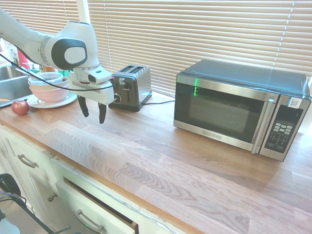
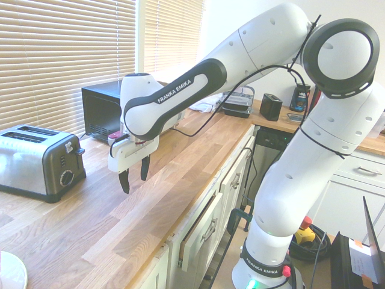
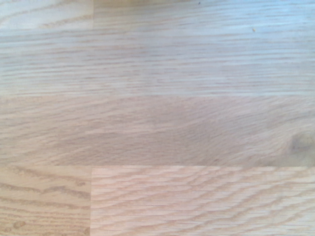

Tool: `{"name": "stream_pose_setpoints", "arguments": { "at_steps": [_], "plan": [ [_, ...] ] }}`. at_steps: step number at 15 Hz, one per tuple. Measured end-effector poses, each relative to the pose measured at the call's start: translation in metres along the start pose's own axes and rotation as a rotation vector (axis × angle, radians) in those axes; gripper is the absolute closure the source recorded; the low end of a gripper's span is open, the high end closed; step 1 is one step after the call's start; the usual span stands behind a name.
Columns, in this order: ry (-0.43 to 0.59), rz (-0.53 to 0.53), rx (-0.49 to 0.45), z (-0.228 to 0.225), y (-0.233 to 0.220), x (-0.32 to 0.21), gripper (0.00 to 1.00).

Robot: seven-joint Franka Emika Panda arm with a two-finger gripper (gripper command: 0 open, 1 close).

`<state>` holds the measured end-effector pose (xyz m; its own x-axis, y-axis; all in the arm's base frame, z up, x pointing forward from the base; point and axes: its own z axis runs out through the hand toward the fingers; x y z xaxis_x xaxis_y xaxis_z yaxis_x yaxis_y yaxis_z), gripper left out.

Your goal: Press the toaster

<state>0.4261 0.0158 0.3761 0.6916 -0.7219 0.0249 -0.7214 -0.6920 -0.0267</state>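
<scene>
Bare countertop (image 3: 157, 118) is seen below; gripper (image 1: 92, 111) hangs released, empty. Toaster (image 1: 131, 87) judged rigid, lever (image 2: 80, 151) pressable downward.

A big microwave (image 1: 241, 108) sits on the wooden worktop (image 1: 146, 156) near the back edge. A red apple (image 1: 20, 107) lies beside stacked bowls (image 1: 48, 87) on a plate (image 1: 51, 102), next to the sink (image 1: 10, 83).

White arm (image 2: 198, 84) reaches across from base, elbow bent, wrist level. Gripper (image 1: 92, 111) points straight down, hangs in air, touches nothing. Two dark fingers (image 2: 124, 180) spread apart, nothing held between them.
</scene>
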Motion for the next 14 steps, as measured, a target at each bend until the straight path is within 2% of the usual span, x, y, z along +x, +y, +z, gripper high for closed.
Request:
{"name": "stream_pose_setpoints", "arguments": {
  "at_steps": [4, 8, 14],
  "plan": [
    [0.003, 0.005, 0.021, -0.002, -0.004, 0.000, 0.00],
    [-0.003, -0.014, 0.063, -0.016, -0.035, 0.001, 0.00],
    [-0.004, -0.063, 0.096, -0.069, -0.089, 0.031, 0.00]
  ]
}}
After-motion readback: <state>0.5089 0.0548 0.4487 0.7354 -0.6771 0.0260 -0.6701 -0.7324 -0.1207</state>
